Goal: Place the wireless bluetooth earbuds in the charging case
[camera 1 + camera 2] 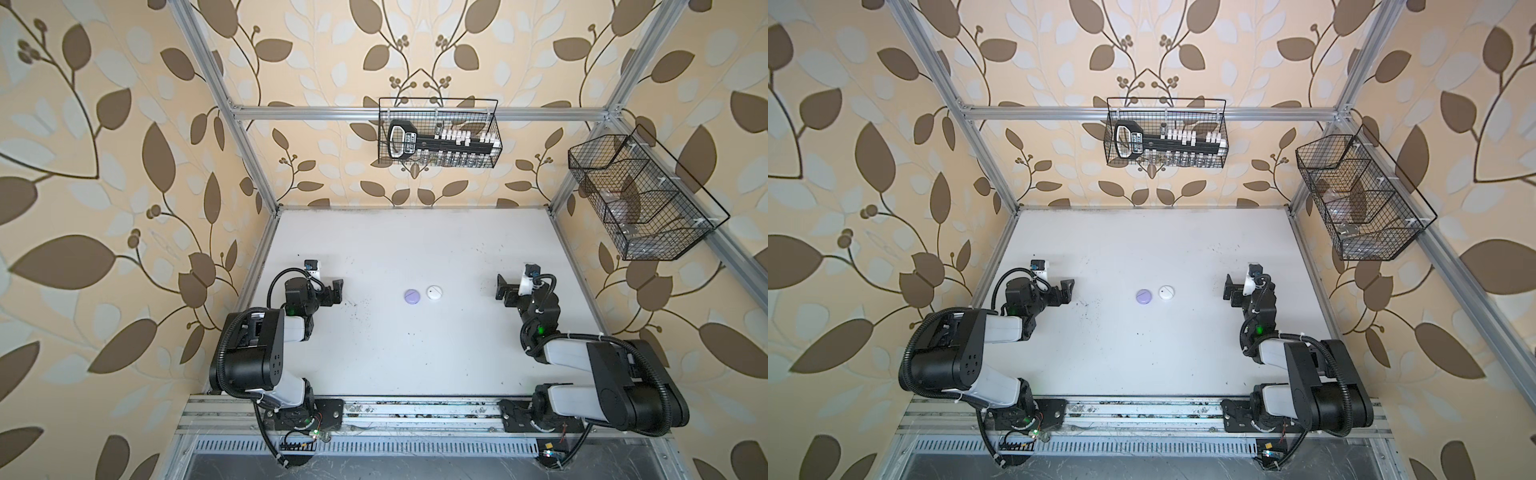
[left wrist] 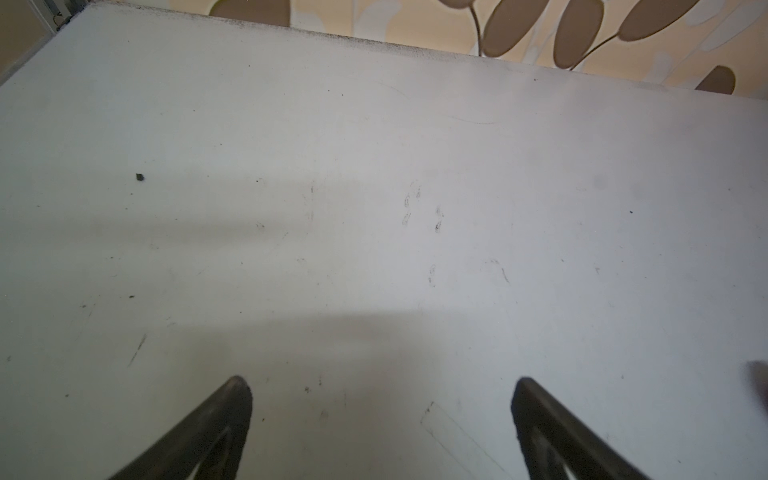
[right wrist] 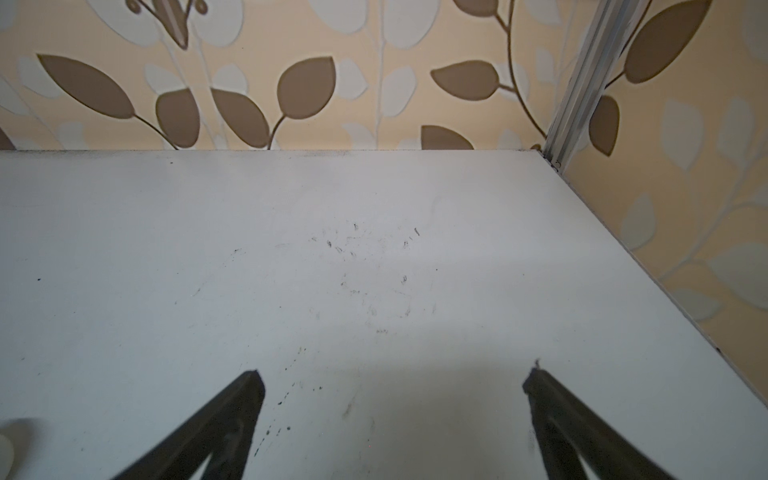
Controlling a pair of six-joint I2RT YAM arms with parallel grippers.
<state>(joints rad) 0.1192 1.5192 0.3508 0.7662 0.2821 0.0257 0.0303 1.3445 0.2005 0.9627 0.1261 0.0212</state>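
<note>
Two round puck-like charging cases lie side by side mid-table in both top views: a lavender case (image 1: 412, 296) (image 1: 1144, 296) and, to its right, a white case (image 1: 434, 292) (image 1: 1166, 291). Both look closed. The wireless bluetooth earbuds are out of view. My left gripper (image 1: 337, 291) (image 1: 1068, 291) (image 2: 382, 384) hovers open well left of the cases, with only bare table between its fingers. On the opposite side my right gripper (image 1: 500, 288) (image 1: 1228, 287) (image 3: 395, 376) stands open and empty, well right of them.
The white table (image 1: 374, 241) is scuffed with dark specks. A black wire basket (image 1: 438, 133) holding a black tool and small bottles hangs on the back rail. Another wire basket (image 1: 640, 199) hangs on the right frame. Aluminium posts stand at the back corners.
</note>
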